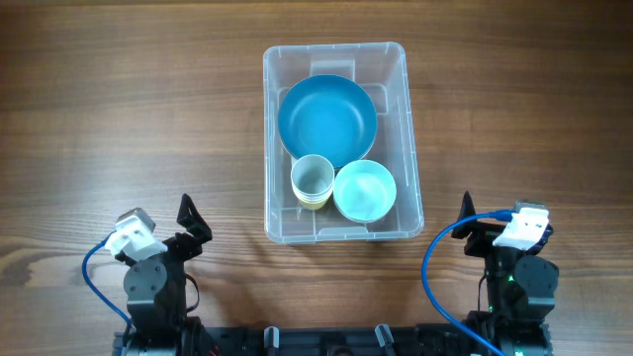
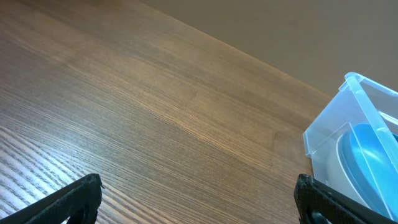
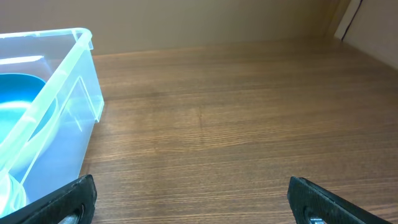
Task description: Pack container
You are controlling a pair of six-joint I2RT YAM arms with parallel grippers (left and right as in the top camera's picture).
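The clear plastic container stands at the table's middle. It holds a large blue bowl, a pale green cup and a small light blue bowl. The container's corner with the blue bowl shows at the right of the left wrist view. The container's wall shows at the left of the right wrist view. My left gripper is open and empty near the front left edge. My right gripper is open and empty near the front right edge.
Bare wooden tabletop lies on both sides of the container. Blue cables loop beside each arm base at the front edge.
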